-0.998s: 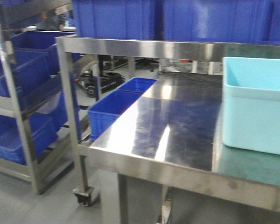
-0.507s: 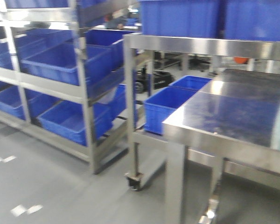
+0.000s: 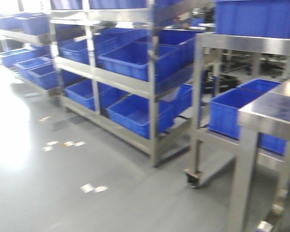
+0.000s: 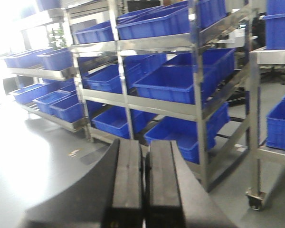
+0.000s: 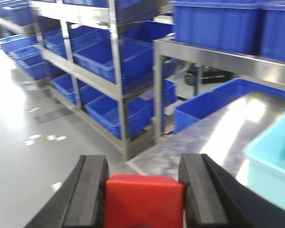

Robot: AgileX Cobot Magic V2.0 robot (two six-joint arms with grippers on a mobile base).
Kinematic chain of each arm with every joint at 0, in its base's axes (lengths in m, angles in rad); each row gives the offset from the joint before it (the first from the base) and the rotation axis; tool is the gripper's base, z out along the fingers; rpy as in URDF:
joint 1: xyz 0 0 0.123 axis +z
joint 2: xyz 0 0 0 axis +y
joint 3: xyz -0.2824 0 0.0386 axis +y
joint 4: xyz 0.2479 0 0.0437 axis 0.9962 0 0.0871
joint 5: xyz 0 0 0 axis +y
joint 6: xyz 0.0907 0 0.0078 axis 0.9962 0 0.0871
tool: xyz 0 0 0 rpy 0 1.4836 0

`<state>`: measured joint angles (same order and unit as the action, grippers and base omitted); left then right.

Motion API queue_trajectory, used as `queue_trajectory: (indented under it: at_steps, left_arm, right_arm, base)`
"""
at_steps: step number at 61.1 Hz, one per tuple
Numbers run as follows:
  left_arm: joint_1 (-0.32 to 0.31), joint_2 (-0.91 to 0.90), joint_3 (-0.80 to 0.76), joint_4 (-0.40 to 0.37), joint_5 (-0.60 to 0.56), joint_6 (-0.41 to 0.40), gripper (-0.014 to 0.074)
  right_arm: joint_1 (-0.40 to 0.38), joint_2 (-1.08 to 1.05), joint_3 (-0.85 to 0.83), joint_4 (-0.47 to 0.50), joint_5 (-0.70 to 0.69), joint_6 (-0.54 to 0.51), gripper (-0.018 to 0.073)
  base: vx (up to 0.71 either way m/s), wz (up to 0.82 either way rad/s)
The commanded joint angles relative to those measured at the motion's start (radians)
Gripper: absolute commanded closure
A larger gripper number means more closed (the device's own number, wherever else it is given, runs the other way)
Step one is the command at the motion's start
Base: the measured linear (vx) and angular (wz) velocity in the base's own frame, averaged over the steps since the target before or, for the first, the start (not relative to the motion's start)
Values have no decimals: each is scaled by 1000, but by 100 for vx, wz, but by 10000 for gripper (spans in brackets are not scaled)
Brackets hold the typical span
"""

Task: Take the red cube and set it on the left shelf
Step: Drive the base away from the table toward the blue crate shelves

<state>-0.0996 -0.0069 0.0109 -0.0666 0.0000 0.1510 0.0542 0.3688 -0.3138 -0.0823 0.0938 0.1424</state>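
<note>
In the right wrist view my right gripper [image 5: 143, 175] is shut on the red cube [image 5: 143, 202], which fills the gap between the two black fingers and hangs over the steel tabletop's corner and the floor. In the left wrist view my left gripper [image 4: 145, 156] is shut and empty, its pads together. The left shelf [image 3: 117, 82] is a stainless-steel rack with blue crates on several levels; it stands left of centre in the front view. It also shows in the left wrist view [image 4: 152, 45] and the right wrist view [image 5: 92, 71]. Neither gripper shows in the front view.
A steel table [image 3: 268, 118] stands at the right, with a wheeled steel rack [image 3: 246, 46] holding blue crates behind it. A turquoise tub [image 5: 275, 161] sits on the tabletop at the right. Grey floor [image 3: 63, 183] with tape marks lies at the left. Further crate racks [image 3: 24, 34] stand beyond.
The front view has swung left: the tabletop and turquoise tub have slid off to the right and the left shelf has come into the middle.
</note>
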Motion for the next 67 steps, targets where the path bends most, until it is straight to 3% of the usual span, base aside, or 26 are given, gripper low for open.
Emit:
queue_trajectory:
  at_steps: [1,67]
  left_arm:
    - [-4,8,22,0,-84,2,491]
    - [-4,8,22,0,-84,2,491]
  right_arm:
    - [-5,6,-30,-3,-94,-4,501]
    - [-5,6,-30,-3,-94,-4,501]
  base:
    - [-23,31]
    - [-23,55]
